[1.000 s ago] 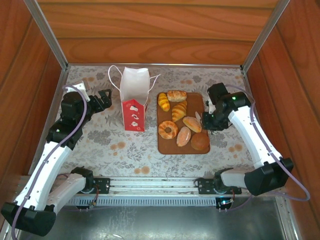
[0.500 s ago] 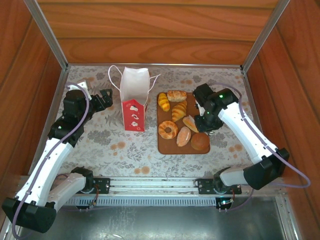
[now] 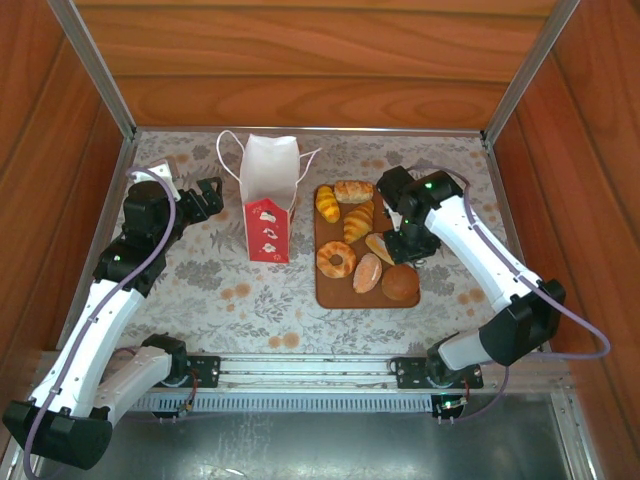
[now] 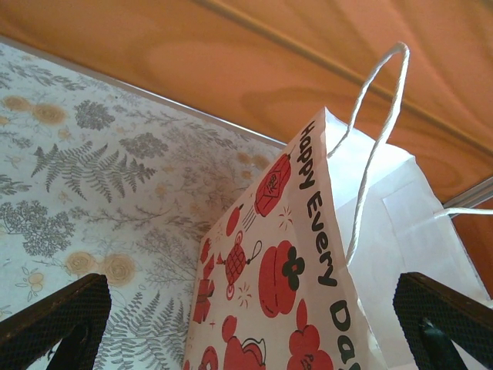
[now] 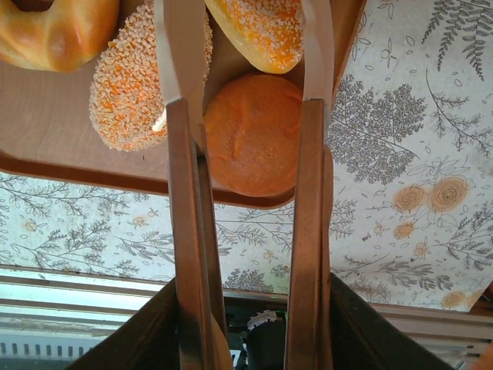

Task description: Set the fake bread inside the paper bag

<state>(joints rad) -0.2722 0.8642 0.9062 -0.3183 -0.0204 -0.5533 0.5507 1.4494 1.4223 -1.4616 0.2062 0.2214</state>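
Pastries (image 3: 358,222) look light, stiff and slick; I'd pinch the oval roll (image 5: 258,31) across its middle. Right jaws clamp the tongs (image 5: 185,231); left jaws gape wide near the paper bag (image 4: 293,293).

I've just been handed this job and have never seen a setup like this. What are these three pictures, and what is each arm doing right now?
These are two white robot arms bolted to the near edge of a flowered table. Each ends in a two-finger gripper. The overhead picture comes from a fixed camera above and behind the arms. The other two come from a camera on each wrist.

A red-and-white paper bag stands on the table. To its right is a brown tray of toy bread.

The left gripper is wide open beside the bag and holds nothing. The right gripper holds metal tongs over the tray. The two blades of the tongs pass either side of the round bun.
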